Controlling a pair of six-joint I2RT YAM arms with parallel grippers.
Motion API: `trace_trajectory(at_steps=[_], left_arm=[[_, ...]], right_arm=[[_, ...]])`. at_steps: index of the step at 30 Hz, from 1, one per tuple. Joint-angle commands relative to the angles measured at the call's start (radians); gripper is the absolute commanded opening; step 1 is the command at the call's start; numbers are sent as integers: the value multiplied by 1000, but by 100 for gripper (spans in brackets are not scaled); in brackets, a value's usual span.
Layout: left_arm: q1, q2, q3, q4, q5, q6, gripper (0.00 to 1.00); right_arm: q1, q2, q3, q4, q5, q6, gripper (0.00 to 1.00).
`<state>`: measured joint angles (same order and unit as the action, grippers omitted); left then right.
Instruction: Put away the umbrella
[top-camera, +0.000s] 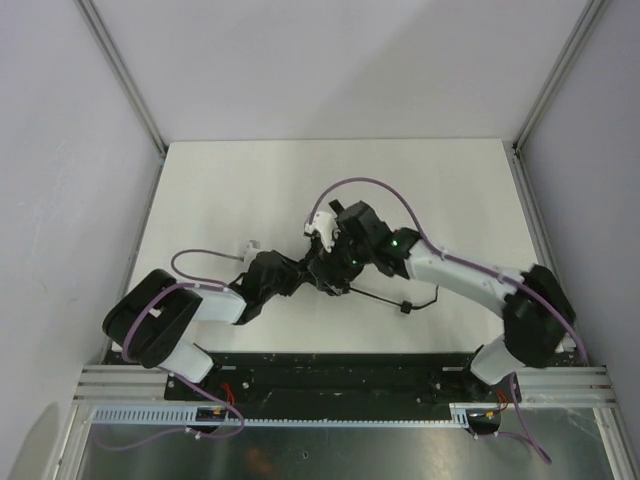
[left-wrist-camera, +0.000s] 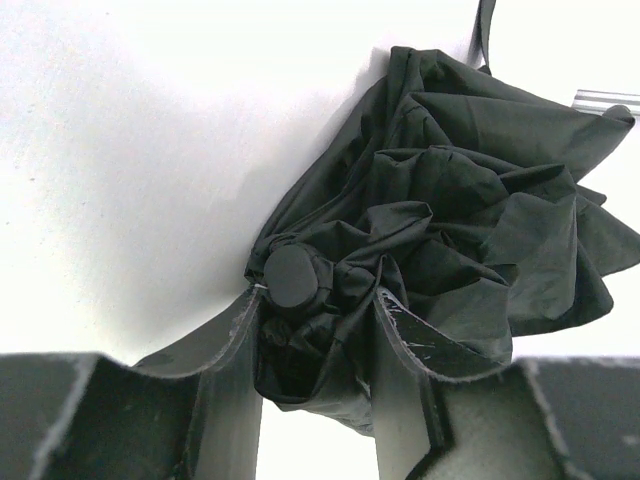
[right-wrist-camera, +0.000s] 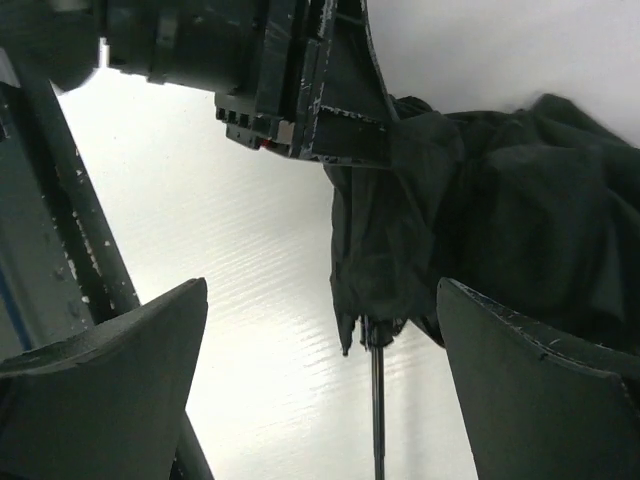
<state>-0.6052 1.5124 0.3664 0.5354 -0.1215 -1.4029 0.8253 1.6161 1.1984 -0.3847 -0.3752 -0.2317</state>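
From above, the umbrella (top-camera: 328, 278) lies mid-bench (top-camera: 230, 190), its shaft sticking out rightward. Left wrist: the left hand (left-wrist-camera: 315, 320) pinches the crumpled fabric near its cap. Right wrist: the right hand (right-wrist-camera: 322, 290) stands spread beside the fabric, gripping nothing. Shortening the shaft and strapping seem left to do.

The right gripper (right-wrist-camera: 320, 300) is holding its jaws wide apart over the white table (right-wrist-camera: 250, 230). The left gripper (right-wrist-camera: 345, 135) is pinching the bunched black umbrella (right-wrist-camera: 520, 200), whose thin shaft (right-wrist-camera: 376, 400) is showing between the right jaws.
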Motion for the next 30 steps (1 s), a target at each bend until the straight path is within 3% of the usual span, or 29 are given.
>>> trace_trajectory(at_steps=[1,5,8,10,13,15,19,25,30], left_arm=[[8,-14,-23,-252,-12,50,0],[10,-18,45,-452,1,-2,0],[14,-15,59,-485,13,-10,0],[14,-10,61,-487,22,-13,0],[15,-12,57,-485,33,-14,0],[14,-24,53,-479,35,-15,0],[13,-54,52,-474,32,-15,0],[13,-76,52,-473,35,-15,0],[13,-71,53,-466,45,-24,0]], right_arm=[[108,-170,-147,141,367,36,99],[232,-227,-272,301,585,-5,99],[261,-189,-289,396,702,40,99],[183,-174,-260,366,657,183,94],[52,-181,-254,344,493,382,72],[-14,-174,-260,346,370,453,64],[-103,-136,-273,351,311,523,47],[-183,-86,-288,412,278,548,40],[-215,-40,-289,430,254,542,42]])
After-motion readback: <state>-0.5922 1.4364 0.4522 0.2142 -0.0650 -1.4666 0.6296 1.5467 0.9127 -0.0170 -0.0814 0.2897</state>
